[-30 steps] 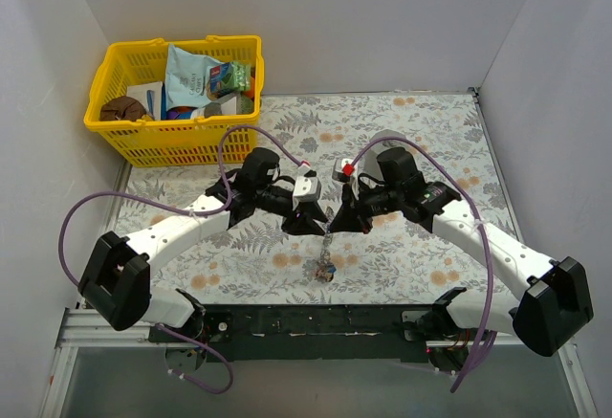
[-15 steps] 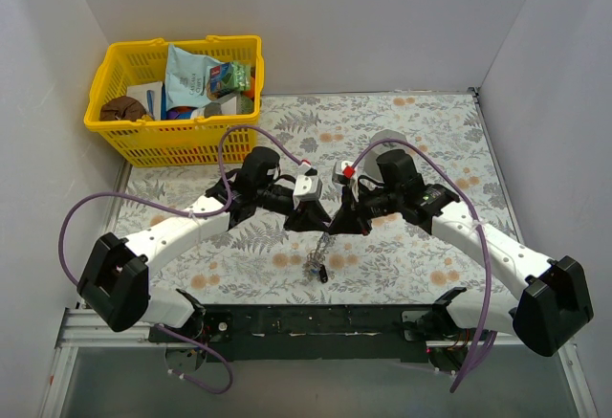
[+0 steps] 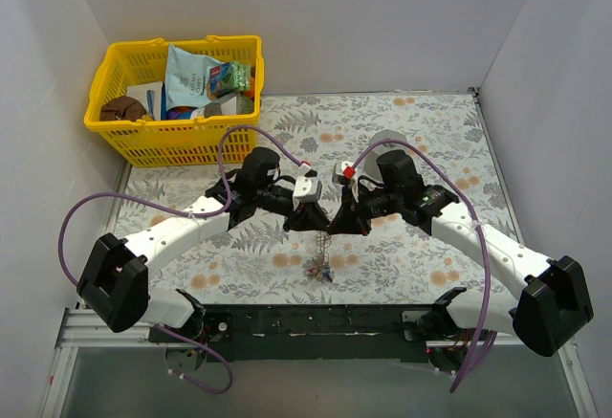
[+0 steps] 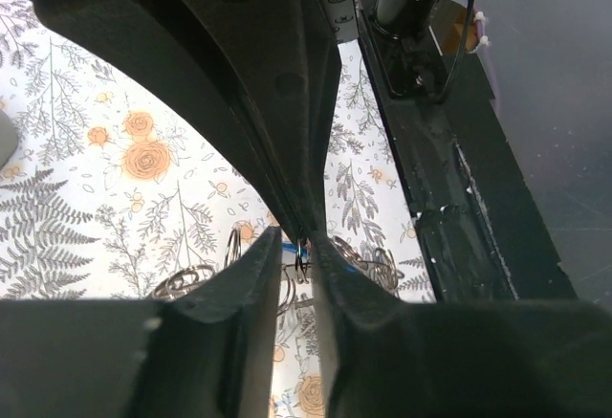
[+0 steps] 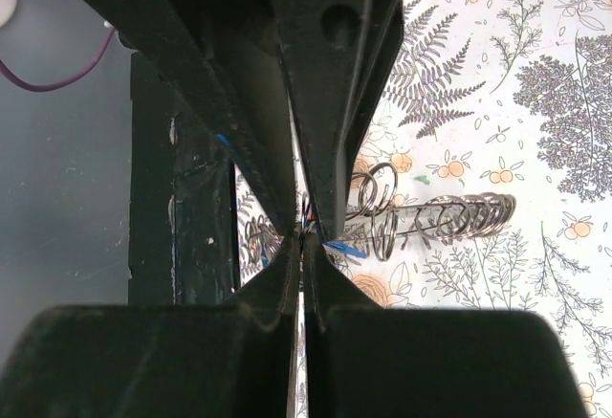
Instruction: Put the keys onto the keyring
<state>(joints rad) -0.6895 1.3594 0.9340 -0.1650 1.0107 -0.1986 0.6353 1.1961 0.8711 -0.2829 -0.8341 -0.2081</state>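
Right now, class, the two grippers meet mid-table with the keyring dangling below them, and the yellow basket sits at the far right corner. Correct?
No. The top external view shows the yellow basket at the far left corner. The left gripper and right gripper do meet mid-table, the keyring dangling below them.

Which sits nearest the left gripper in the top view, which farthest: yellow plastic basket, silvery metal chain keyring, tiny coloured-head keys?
1. The silvery metal chain keyring, right at the left gripper tips.
2. The tiny coloured-head keys, bunched at the chain's lower end.
3. The yellow plastic basket, far-left corner.
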